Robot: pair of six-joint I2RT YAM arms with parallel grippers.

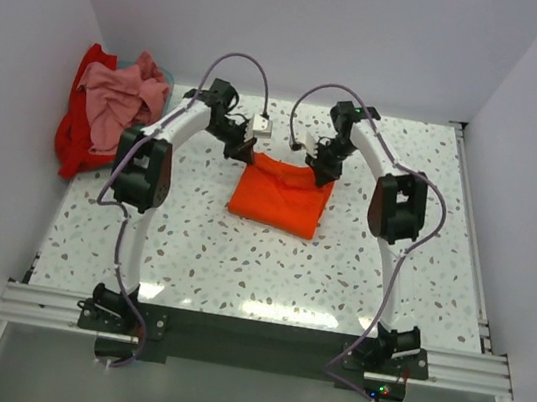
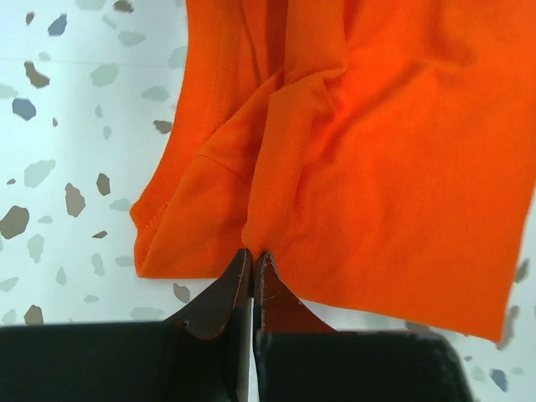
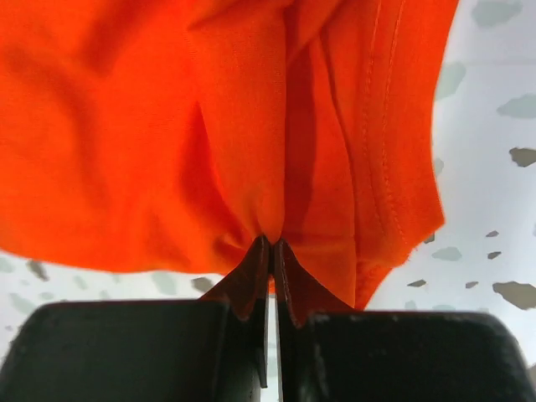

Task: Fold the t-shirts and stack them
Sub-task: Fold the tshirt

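the white speckled stone-look worktop (image 1: 238, 267) carries everything. at its far left corner the red cloth t-shirt (image 1: 73, 142) and the dusty pink cloth t-shirt (image 1: 117, 98) lie heaped and unfolded. the bright orange cloth t-shirt (image 1: 279, 198), partly folded, lies mid-worktop toward the far edge. my left gripper (image 2: 253, 255) and right gripper (image 3: 270, 243) are each pinched tight on its far edge, one near each corner. i judge it light, limp and quick to sag, so it is best held at the corners and stretched taut between them.

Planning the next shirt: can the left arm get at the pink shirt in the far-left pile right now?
Probably not yet: the left gripper is shut on the orange shirt. Once it lets go, the pink shirt lies on that arm's side, with bare table between.
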